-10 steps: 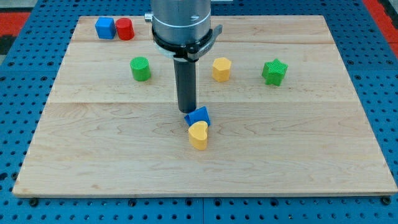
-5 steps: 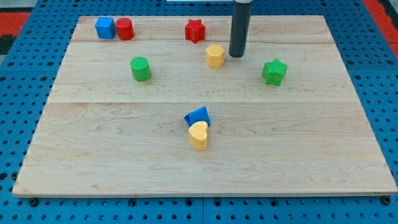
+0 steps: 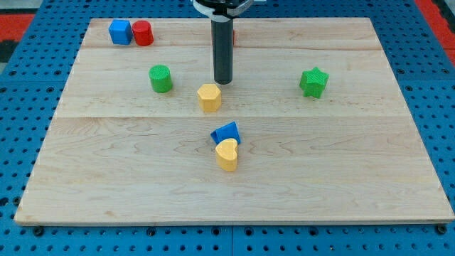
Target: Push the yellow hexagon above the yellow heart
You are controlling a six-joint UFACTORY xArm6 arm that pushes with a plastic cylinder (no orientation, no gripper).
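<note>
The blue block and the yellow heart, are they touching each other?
Touching. In the camera view the blue block sits right against the top of the yellow heart, with no board showing between them.

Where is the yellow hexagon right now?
The yellow hexagon sits near the board's middle, just below my tip, above the blue block and yellow heart.

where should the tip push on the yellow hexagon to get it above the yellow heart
There is no gripping here, only pushing. My tip sits just up and right of the yellow hexagon. The hexagon is already above the yellow heart, slightly to the view's left, with the blue block between. Probably press its upper-left face, nudging it right and down.
</note>
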